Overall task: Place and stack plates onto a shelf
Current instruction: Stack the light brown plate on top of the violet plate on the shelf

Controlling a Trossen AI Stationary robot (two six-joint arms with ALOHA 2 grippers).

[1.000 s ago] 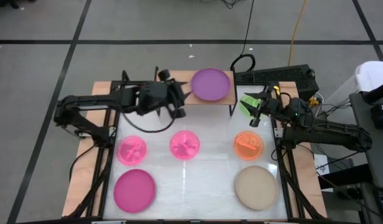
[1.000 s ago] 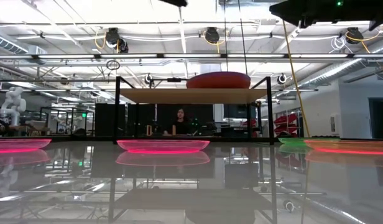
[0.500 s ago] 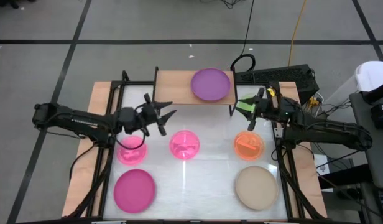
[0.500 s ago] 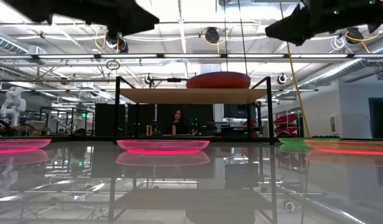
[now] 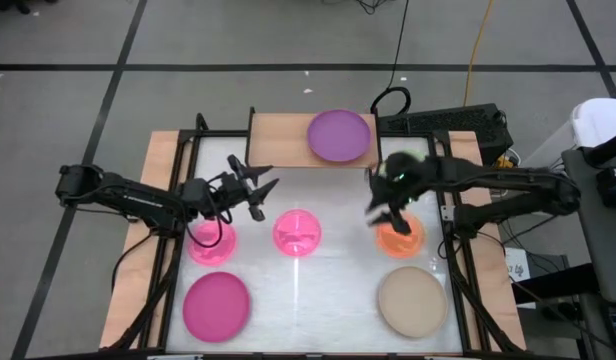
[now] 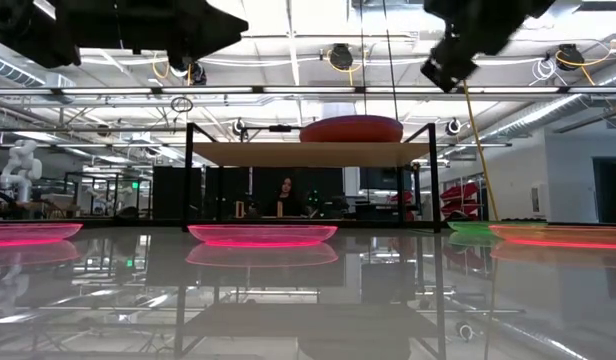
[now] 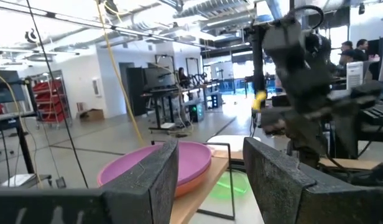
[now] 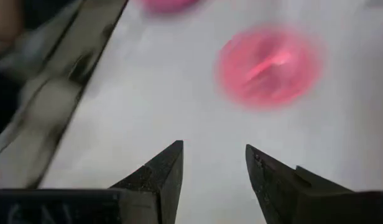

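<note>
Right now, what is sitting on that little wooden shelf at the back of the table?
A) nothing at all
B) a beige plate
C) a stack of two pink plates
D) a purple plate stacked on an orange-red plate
D: the views show a purple plate stacked on an orange-red plate lying on the right part of the shelf, with the other plates down on the white tabletop.

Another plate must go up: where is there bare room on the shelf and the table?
The shelf is bare left of the purple plate. The table is open between the magenta plate and beige plate; the middle row is crowded.
</note>
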